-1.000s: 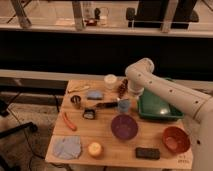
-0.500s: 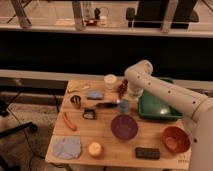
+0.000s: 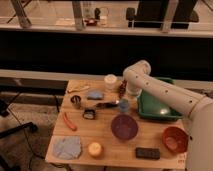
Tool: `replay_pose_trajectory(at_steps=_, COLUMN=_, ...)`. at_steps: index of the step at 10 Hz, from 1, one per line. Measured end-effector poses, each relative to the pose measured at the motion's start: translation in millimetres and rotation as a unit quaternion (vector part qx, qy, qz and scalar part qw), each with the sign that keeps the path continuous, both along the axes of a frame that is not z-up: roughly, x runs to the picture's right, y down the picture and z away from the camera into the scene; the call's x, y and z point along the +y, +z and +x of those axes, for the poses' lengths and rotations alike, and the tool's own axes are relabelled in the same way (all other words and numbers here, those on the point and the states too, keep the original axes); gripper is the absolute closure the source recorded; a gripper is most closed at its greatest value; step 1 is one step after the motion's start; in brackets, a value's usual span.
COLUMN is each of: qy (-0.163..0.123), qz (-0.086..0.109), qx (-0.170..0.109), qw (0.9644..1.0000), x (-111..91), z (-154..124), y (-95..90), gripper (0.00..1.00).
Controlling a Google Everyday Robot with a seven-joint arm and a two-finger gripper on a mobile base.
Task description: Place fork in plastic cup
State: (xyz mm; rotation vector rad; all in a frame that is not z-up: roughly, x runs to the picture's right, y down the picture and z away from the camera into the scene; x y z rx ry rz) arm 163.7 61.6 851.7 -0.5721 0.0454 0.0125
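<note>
The fork (image 3: pixel 106 104) lies flat on the wooden table (image 3: pixel 102 131), dark handle to the left and silvery head to the right. A small blue plastic cup (image 3: pixel 123 106) stands upright just right of the fork's head. My gripper (image 3: pixel 125 96) hangs from the white arm (image 3: pixel 150 85) just above and behind the blue cup, close to the fork's head. I cannot tell whether it touches the fork.
A white cup (image 3: pixel 110 80) stands at the back. Also on the table are a metal cup (image 3: pixel 76 101), a blue object (image 3: pixel 95 94), a small black box (image 3: pixel 89 114), an orange-red stick (image 3: pixel 69 121), a purple bowl (image 3: pixel 124 126), a green tray (image 3: pixel 159 109), an orange bowl (image 3: pixel 175 139) and a blue cloth (image 3: pixel 67 147).
The arm and gripper have shifted only slightly near the blue cup. The fork lies in the same place.
</note>
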Motion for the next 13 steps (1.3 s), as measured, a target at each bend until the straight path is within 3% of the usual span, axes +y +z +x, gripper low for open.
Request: replay_pose_trajectory(at_steps=13, qy=0.004, qz=-0.006, qx=0.003, qw=1.0000, x=1.1, z=-0.1, y=2.5, gripper=1.00)
